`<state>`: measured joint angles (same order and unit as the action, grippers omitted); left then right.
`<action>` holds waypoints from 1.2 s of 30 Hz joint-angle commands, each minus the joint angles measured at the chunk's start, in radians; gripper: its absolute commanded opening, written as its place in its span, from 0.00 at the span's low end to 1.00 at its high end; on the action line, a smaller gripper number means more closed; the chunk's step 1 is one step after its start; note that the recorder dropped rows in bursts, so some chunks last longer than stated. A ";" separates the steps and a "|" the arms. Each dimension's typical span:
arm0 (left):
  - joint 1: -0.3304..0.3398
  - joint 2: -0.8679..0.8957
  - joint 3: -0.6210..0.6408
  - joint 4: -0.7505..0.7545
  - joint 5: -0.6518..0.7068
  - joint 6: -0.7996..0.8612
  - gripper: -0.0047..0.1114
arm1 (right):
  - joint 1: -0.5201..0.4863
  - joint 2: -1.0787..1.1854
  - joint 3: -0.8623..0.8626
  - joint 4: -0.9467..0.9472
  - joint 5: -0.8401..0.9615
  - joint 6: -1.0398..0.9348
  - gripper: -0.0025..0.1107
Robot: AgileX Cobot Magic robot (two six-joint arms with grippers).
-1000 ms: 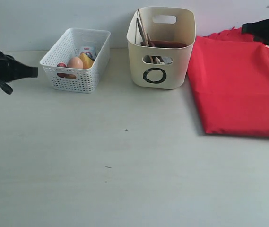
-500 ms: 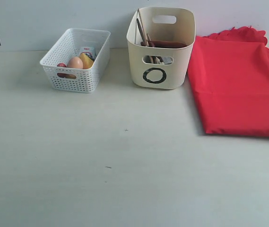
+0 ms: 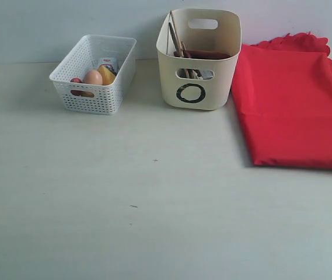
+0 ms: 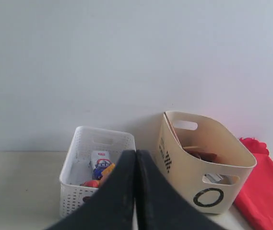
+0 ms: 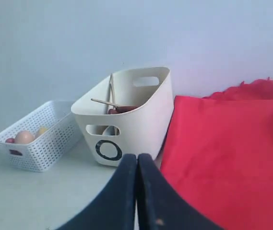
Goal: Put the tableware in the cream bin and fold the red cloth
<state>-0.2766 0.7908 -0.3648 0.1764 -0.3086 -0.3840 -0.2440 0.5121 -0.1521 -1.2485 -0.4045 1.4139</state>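
Seemingly little remains: the tableware (image 3: pixel 203 55), chopsticks (image 3: pixel 175 35) included, sits inside the cream bin (image 3: pixel 212 90) at the tabletop's (image 3: pixel 154 204) far edge, the red cloth (image 3: pixel 294 105) looks folded flat at the right edge, and the left gripper (image 4: pixel 135 191) and right gripper (image 5: pixel 136 191) are closed, empty.

The cream bin (image 3: pixel 212 90), a tall smooth tub with rounded corners, cut-out handles and a black ring mark on its front wall, is set upright near the far edge of the table (image 3: pixel 154 221), about midway along it. Thin wooden chopsticks (image 3: pixel 175 35) are leaned inside against its left wall in the exterior view, with their ends raised above the rim. A round brown plate (image 3: pixel 208 55) is seen within, and metal pieces (image 3: pixel 195 74) are glimpsed through the front handle hole. The red cloth (image 3: pixel 294 111) is laid flat just beside the bin, towards the far right corner, with its scalloped edge shown along the far side.
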 commanded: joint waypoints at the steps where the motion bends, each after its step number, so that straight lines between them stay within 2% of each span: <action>1: -0.007 -0.095 0.114 -0.004 -0.064 -0.027 0.05 | -0.001 -0.108 0.104 0.020 -0.044 -0.119 0.02; 4: -0.007 -0.166 0.182 -0.004 -0.102 -0.058 0.05 | -0.001 -0.150 0.147 0.020 -0.078 -0.138 0.02; 12: -0.007 -0.320 0.282 -0.004 -0.104 -0.064 0.05 | -0.001 -0.182 0.152 0.029 -0.154 -0.129 0.02; 27: -0.007 -0.350 0.289 -0.004 -0.089 -0.064 0.05 | -0.001 -0.182 0.152 0.029 -0.152 -0.132 0.02; 29: -0.020 -0.355 0.292 0.001 -0.086 0.012 0.05 | -0.001 -0.182 0.152 0.029 -0.152 -0.132 0.02; 31: -0.024 -0.401 0.322 0.001 -0.083 0.240 0.05 | -0.001 -0.182 0.152 0.029 -0.152 -0.132 0.02; 34: -0.013 -0.513 0.365 -0.053 -0.071 0.207 0.05 | -0.001 -0.182 0.152 0.029 -0.142 -0.132 0.02; 36: 0.002 -0.588 0.365 -0.072 0.055 0.175 0.05 | -0.001 -0.182 0.152 0.029 -0.147 -0.130 0.02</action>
<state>-0.2921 0.2942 -0.0096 0.1480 -0.3543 -0.1998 -0.2440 0.3358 -0.0046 -1.2258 -0.5481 1.2892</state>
